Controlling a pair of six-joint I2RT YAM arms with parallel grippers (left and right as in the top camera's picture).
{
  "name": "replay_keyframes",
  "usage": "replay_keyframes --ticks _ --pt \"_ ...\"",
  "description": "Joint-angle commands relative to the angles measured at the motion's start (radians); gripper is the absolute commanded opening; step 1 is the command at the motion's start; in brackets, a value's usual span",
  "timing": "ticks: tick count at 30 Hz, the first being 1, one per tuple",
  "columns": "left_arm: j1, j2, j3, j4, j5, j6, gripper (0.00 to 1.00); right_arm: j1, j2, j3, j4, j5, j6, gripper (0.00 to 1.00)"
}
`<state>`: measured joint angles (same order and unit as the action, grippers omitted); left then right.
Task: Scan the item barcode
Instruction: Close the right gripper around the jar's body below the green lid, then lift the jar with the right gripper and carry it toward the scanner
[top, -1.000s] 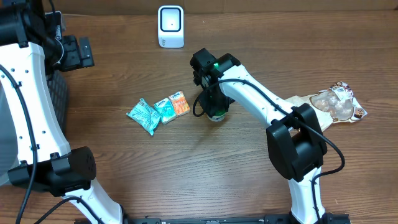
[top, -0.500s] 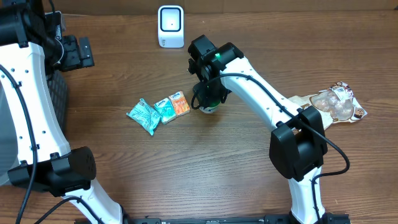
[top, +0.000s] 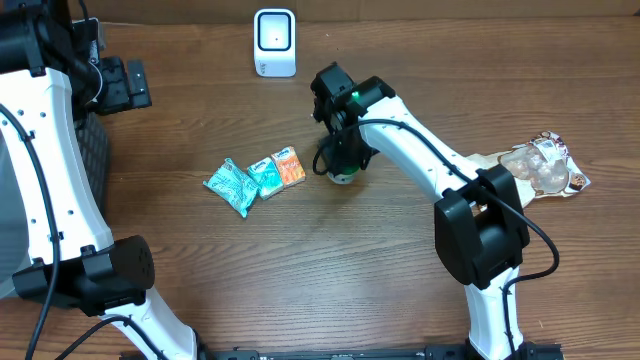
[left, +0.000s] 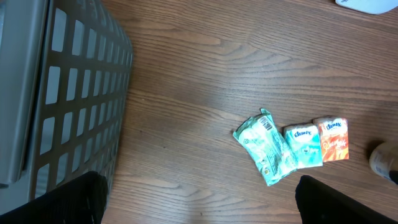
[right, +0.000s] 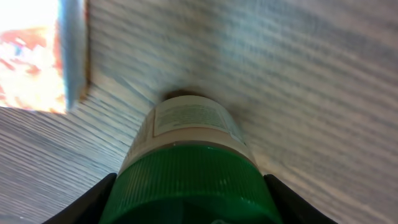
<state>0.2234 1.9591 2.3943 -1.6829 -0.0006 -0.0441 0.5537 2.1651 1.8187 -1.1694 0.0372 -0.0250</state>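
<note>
Found the bottle (top: 343, 176) near mid-surface, white-bodied and upright beneath the right arm's wrist. Confirmed from the right wrist view the right fingers (right: 87, 205) clamped on the green cap (right: 189, 186), one at each side, with the labelled white body running down toward the wood surface (right: 311, 74). Unable to settle contact between the bottle's base and the wood (a dark shadow at the foot, nothing more). Located the scanner (top: 274, 43), a white unit with a pale window, toward the far edge of the surface, apart from the bottle and off to its left in the overhead view. Recorded three small packets in a row just beside the bottle on that same side: an orange tissue pack (top: 289, 165) nearest, a teal tissue pack (top: 265, 177) touching it, and a crinkled teal pouch (top: 230, 187) at the end of the row. Noted a clear snack bag (top: 540, 165) well apart at the opposite side. Found the left fingers (left: 62, 202) spread wide with nothing between them, held above bare wood next to a grey slotted basket (left: 74, 93).
</note>
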Motion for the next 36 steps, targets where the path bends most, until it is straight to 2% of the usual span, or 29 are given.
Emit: replay_keyframes --ticks 1,8,12,17,23,36 --pt "0.005 -0.003 0.002 0.000 0.000 0.019 1.00 -0.003 -0.011 -0.007 0.007 0.026 0.022 0.60" --pt "0.005 -0.003 0.002 0.000 0.000 0.019 1.00 -0.003 -0.012 0.003 0.010 0.029 0.069 0.65" --pt "0.005 -0.003 0.002 0.000 0.000 0.019 1.00 -0.003 -0.012 0.003 0.021 0.028 0.130 0.79" --pt "0.005 -0.003 0.002 0.000 0.000 0.019 0.99 -0.003 -0.012 0.001 0.035 0.028 0.167 0.79" --pt "0.005 -0.003 0.002 0.000 0.000 0.019 1.00 -0.003 -0.011 0.000 0.062 0.029 0.259 0.72" --pt "0.005 -0.003 0.002 0.000 0.000 0.019 1.00 -0.003 -0.011 -0.045 0.091 0.029 0.287 0.68"
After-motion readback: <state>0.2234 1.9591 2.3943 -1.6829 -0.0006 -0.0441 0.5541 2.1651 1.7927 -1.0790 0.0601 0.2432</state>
